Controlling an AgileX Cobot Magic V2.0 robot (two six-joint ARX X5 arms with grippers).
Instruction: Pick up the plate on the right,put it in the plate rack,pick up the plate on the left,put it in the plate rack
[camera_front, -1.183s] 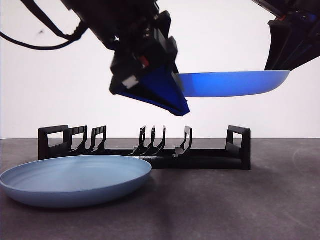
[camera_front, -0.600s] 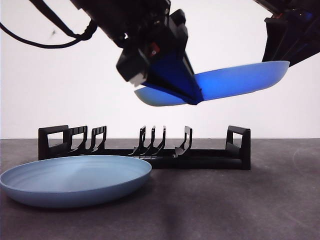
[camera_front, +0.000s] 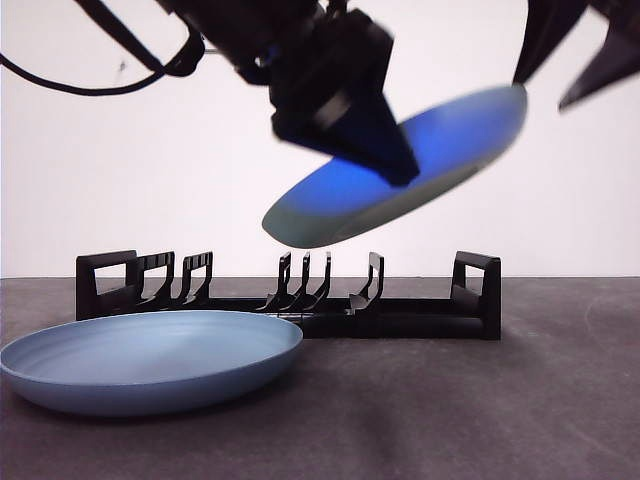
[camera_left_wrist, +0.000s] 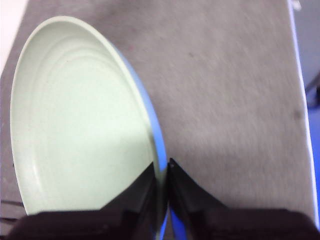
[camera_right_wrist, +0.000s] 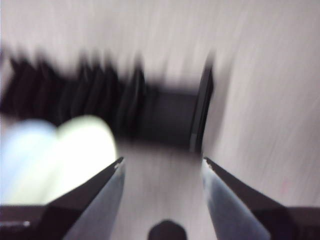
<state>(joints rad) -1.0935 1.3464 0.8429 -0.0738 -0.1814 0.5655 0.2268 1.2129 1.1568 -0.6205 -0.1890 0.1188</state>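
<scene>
Against a white wall, over the grey table (camera_front: 560, 400), the left gripper (camera_left_wrist: 162, 170) pinches a tilted plate (camera_front: 440, 150) by its thin rim above the rack (camera_front: 290, 300), likely light, stiff and slick, while the right gripper (camera_right_wrist: 162, 165) gapes empty.

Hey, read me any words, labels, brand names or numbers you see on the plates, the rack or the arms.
None can be read: the lifted plate in the left claw, the plate on the table and the plate rack show no print. The right wrist view is too blurred to tell.
</scene>
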